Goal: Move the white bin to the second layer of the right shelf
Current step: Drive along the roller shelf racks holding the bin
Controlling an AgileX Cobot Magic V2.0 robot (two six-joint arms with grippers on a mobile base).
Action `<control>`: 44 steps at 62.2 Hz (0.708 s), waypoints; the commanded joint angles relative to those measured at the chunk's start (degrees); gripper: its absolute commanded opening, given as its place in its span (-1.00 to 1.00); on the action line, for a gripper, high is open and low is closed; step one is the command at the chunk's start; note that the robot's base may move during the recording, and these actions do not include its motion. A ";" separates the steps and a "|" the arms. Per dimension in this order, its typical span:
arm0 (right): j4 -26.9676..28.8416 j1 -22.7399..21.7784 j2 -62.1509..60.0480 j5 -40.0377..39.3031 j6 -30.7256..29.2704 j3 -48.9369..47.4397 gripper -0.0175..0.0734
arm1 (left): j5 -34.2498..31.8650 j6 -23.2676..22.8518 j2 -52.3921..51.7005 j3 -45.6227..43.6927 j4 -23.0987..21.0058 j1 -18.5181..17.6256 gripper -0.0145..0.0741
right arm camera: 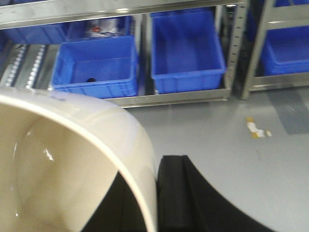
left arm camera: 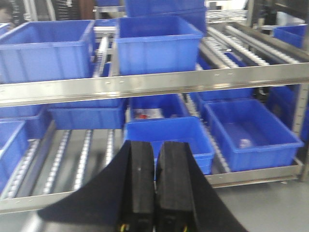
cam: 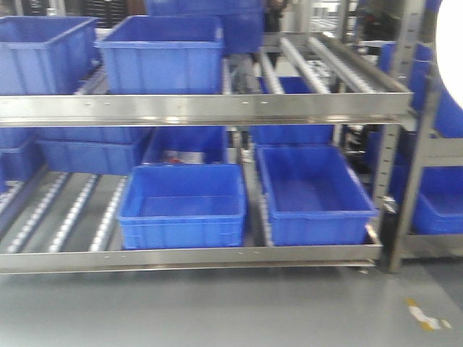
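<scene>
The white bin [right arm camera: 72,159] fills the lower left of the right wrist view, its glossy cream inside facing the camera. My right gripper [right arm camera: 154,170] is shut on its wall, with one black finger [right arm camera: 174,193] outside and the other inside. A white curved edge, likely the bin [cam: 454,29], shows at the front view's top right corner. My left gripper [left arm camera: 155,145] is shut and holds nothing; it hangs in front of the steel shelf. The shelf's second layer [cam: 340,61] has bare white rollers on its right part, behind a flat steel front rail [cam: 217,108].
Blue crates stand on the second layer at left [cam: 163,54] and far left [cam: 43,50]. Two more blue crates [cam: 181,206] [cam: 311,191] sit on the bottom level. Another rack with blue crates [cam: 434,202] stands to the right. A yellow-white scrap [cam: 427,318] lies on the grey floor.
</scene>
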 commanded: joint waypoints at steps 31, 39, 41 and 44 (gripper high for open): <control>-0.31 -0.27 0.28 -5.50 0.13 -1.86 -0.49 | -4.90 -0.20 -0.80 2.11 -0.31 -0.46 -0.48; -0.31 -0.27 0.28 -5.50 0.13 -1.86 -0.49 | -4.90 -0.20 -0.80 2.11 -0.31 -0.46 -0.48; -0.31 -0.27 0.28 -5.50 0.13 -1.86 -0.49 | -4.90 -0.20 -0.80 2.11 -0.31 -0.46 -0.48; -0.31 -0.27 0.28 -5.50 0.13 -1.86 -0.49 | -4.90 -0.20 -0.80 2.11 -0.31 -0.46 -0.48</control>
